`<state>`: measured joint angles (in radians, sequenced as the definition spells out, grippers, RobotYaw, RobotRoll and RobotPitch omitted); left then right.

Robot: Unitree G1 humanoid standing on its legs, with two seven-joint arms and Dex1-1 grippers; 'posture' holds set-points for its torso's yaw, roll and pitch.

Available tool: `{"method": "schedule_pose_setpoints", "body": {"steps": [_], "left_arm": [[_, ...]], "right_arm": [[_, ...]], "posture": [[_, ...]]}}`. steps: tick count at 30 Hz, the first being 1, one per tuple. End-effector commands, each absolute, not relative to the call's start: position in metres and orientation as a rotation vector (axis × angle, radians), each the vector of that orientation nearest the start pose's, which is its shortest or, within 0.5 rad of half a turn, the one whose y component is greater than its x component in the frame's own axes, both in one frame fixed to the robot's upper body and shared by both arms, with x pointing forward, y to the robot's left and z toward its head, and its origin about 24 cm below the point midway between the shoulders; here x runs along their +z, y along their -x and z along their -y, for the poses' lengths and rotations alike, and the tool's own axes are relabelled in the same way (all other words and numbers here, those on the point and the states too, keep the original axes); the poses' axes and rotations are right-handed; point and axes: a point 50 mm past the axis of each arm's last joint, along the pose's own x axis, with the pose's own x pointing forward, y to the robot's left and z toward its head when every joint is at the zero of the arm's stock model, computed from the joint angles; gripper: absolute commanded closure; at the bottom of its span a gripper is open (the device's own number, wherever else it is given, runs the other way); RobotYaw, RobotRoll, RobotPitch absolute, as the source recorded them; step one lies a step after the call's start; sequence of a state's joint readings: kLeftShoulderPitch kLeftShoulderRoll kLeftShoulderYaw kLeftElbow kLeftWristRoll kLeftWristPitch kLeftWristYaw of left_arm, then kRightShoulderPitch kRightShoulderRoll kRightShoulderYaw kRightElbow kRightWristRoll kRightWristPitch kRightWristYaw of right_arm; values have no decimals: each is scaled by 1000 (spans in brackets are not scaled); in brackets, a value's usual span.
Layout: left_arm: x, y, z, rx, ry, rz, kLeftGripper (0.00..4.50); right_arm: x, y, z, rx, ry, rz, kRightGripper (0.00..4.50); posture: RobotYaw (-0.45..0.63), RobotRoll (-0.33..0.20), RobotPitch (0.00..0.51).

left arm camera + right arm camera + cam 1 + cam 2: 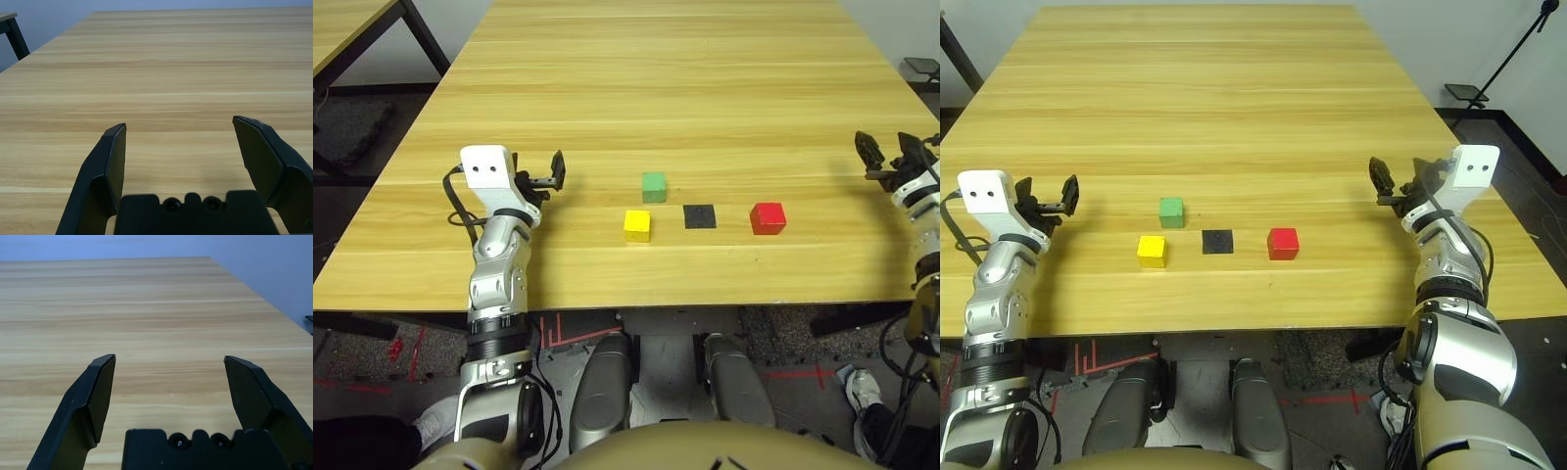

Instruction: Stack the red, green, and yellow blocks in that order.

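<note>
Lying flat, square-on: red block, green block, yellow block; both fingers released.

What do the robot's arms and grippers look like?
Shiny silver jointed arms with black rings and black cables. Each wrist carries a white box with two small holes. The left gripper and right gripper each have two flat black fingers with slanted tips.

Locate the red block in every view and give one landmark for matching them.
Left eye view: red block right of centre, just right of the black square patch.
Right eye view: near centre, again right of the patch.
Left wrist view: not in it.
Right wrist view: not in it.
Shared landmark in the eye views: the black patch.
</note>
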<state>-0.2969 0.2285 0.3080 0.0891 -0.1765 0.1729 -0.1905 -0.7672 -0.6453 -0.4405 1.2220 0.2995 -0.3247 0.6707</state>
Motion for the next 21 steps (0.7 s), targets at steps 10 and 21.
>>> {"method": "schedule_pose_setpoints", "body": {"steps": [10,21], "left_arm": [[156,-287,-216,-466,-10,149,51],[180,-261,-176,-1102,-299,-93,51]], "right_arm": [[141,-329,330,603,95,-94,0],[165,-318,265,1363,482,-463,0]], "posture": [[185,-50,113],[236,-83,97]]}}
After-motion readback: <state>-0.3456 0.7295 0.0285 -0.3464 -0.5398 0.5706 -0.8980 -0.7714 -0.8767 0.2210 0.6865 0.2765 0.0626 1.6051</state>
